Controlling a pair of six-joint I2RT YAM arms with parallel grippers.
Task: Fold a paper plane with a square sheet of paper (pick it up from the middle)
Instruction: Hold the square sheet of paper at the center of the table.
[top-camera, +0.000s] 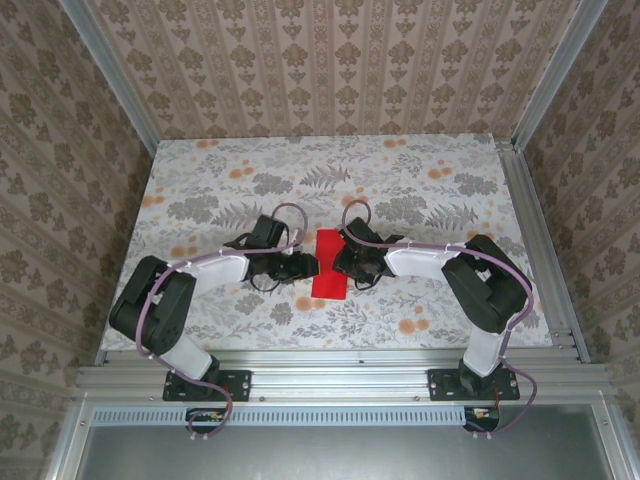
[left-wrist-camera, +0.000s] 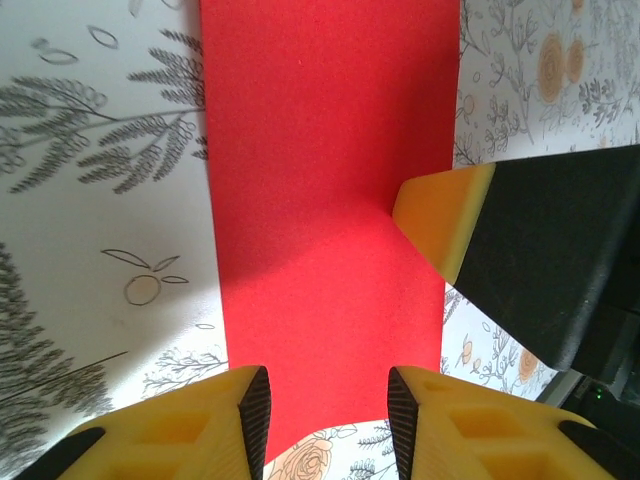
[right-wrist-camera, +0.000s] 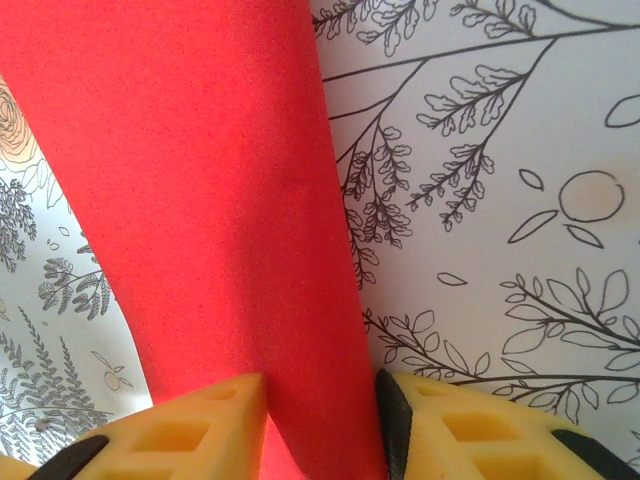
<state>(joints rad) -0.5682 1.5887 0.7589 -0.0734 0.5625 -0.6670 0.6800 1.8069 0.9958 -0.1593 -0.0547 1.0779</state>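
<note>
Though both wrist views cut off its far end, we count one sheet (top-camera: 328, 265): matte red, a narrow oblong, lying on the flower-printed surface (top-camera: 400, 180). The left fingers (left-wrist-camera: 190, 435) and right fingers (right-wrist-camera: 190, 425), two yellow pads each, stand parted astride it from opposite sides, clasping nothing. We cannot tell whether they press it down.
</note>
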